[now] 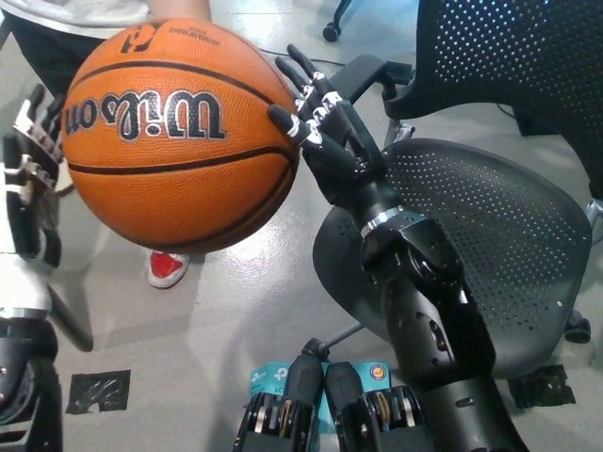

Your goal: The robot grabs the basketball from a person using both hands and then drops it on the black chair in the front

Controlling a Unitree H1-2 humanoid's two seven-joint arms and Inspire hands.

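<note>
At the far left the white left hand (30, 179) stands upright with its fingers spread, palm turned toward the basketball (174, 132) and right beside the ball's left flank — whether it actually touches the leather cannot be told from this angle. The basketball itself fills the upper left of the view, orange with black seams and a large black brand name printed across it (the lettering reads upside down from here); it is held up in the air by a person (57, 19) whose white top and dark trousers show behind it at the top edge. Below the ball, on the grey floor (236, 301), a red shoe (168, 269) peeks out, and a dark patch of tape (98, 392) lies lower left. To the ball's right the black right hand (325, 132) reaches up from the bottom right, fingers spread and pointing upward, its thumb and fingertips against or just at the ball's right side — it grips nothing yet, merely flanking it. So the ball sits between the two hands, not closed on by either. Further right stands the black chair (509, 235), its perforated seat bare, its mesh back rising at the top right and one armrest just behind the right hand's fingers.
</note>
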